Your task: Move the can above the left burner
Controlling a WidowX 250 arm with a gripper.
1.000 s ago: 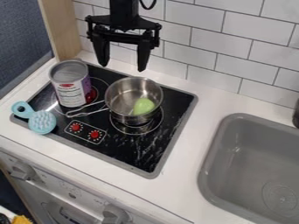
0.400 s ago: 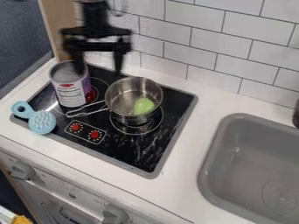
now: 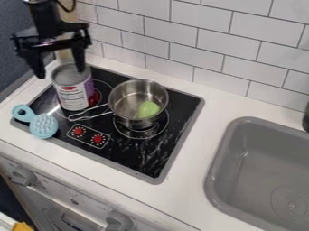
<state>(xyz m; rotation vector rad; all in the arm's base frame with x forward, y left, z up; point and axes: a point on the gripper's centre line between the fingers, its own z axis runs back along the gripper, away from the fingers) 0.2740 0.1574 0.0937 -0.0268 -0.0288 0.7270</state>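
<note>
The tool (image 3: 60, 73) is held by the can's (image 3: 73, 95) rim, its 2 fingers spread wide, with nothing gripped. The can is stood upright at the stove's (image 3: 151, 155) 11 o'clock, and the left burner (image 3: 107, 86) is partly covered by it. The pot (image 3: 124, 113) (a green item (image 3: 148, 109) is contained in it) is set at 2 o'clock. The brush (image 3: 43, 126) is laid at 9 o'clock; the sink (image 3: 241, 158) is sunk into the surface (image 3: 187, 194) at 4 o'clock.

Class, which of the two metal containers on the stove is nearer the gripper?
The tall, labelled can: the gripper overlaps its top in the camera view, while the handled pot, with something green inside, sits farther right.
</note>
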